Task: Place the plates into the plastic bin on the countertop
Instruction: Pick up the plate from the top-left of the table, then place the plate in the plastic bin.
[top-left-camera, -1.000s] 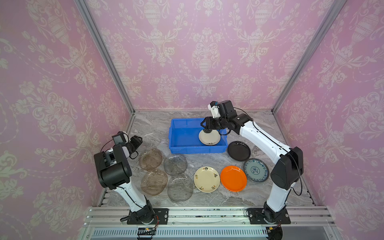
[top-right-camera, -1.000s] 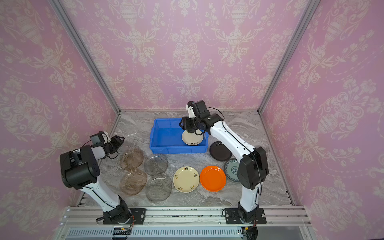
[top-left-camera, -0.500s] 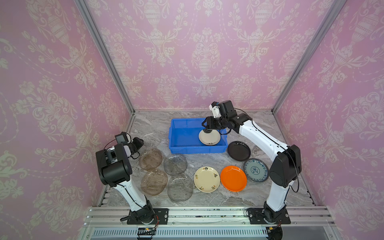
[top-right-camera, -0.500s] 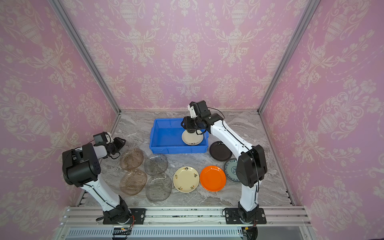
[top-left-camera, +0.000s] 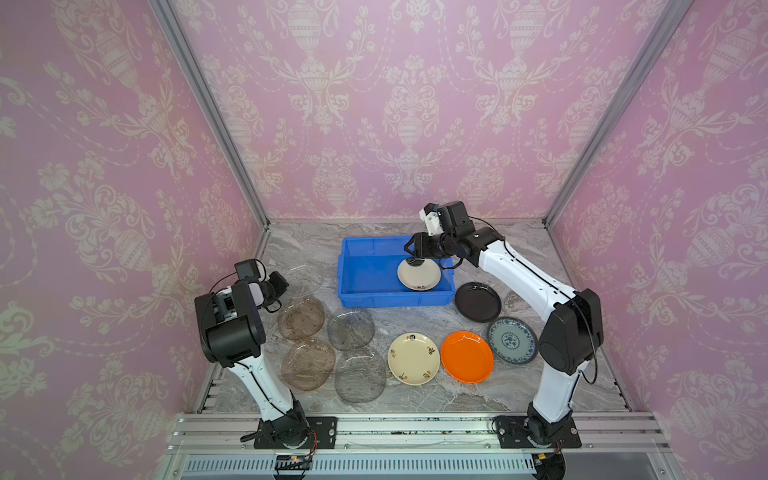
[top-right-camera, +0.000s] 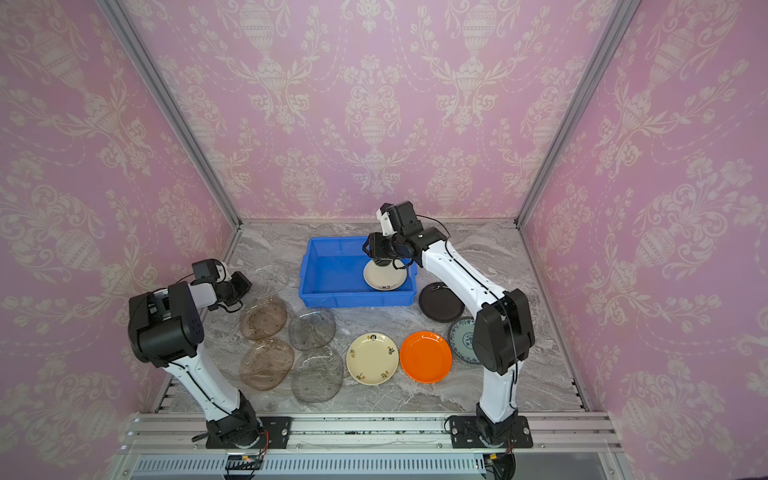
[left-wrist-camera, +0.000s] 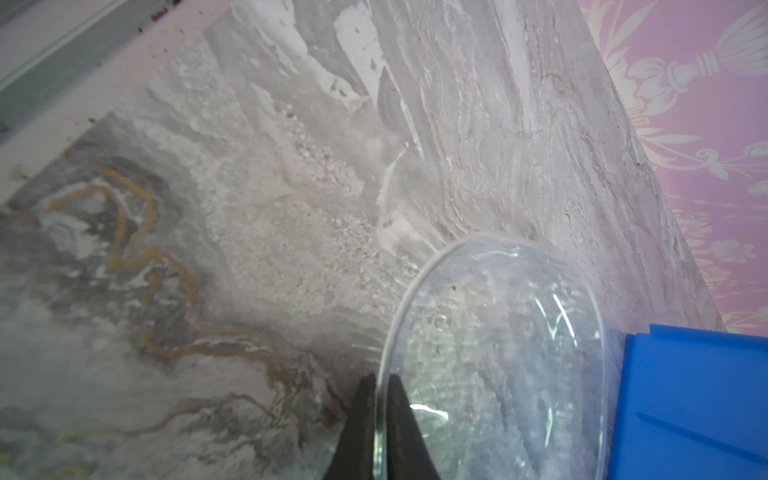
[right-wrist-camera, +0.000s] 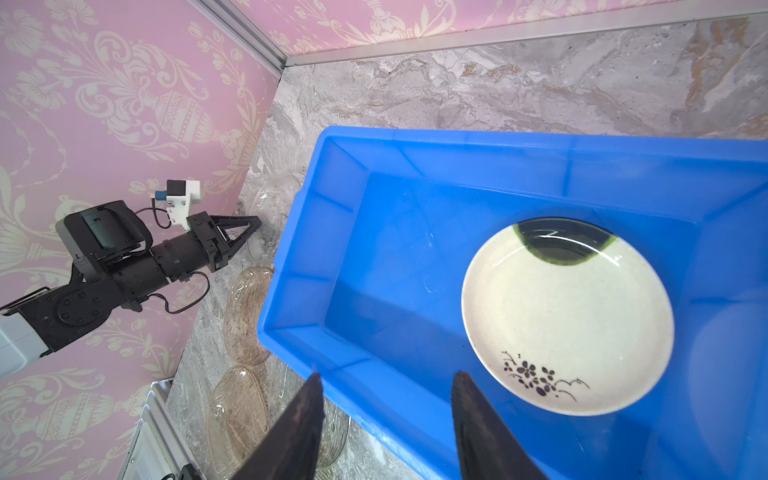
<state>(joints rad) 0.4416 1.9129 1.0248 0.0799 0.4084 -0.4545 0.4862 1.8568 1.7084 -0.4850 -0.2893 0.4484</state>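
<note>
My left hand (left-wrist-camera: 380, 380) is clamped tight on the near rim of a clear plate (left-wrist-camera: 494, 353), and I can see the two dark fingers pinching the glass edge. The rest of that plate reaches out ahead of the hand toward the bin (top-left-camera: 395, 297), whose blue corner sits just past the plate's far edge. I cannot tell whether the plate is off the worktop (top-left-camera: 299, 241) or only tipped on it.

My right hand (right-wrist-camera: 386, 378) is about half open and holds nothing. It hangs over the bin, with a cream plate (right-wrist-camera: 569, 316) lying flat on the bin floor just below it and a little to one side. That plate shows a dark patch at one edge and a small flower sprig at the opposite edge.

Behind my left hand, beside its arm, two amber plates (top-left-camera: 300, 318) and two grey plates (top-left-camera: 350, 328) lie close together on the worktop. Behind my right hand, a black plate (top-left-camera: 478, 302) sits just outside the bin under the forearm. Further back along that arm lie a blue-and-white plate (top-left-camera: 512, 340), an orange plate (top-left-camera: 467, 356) and a second cream plate (top-left-camera: 413, 358).
</note>
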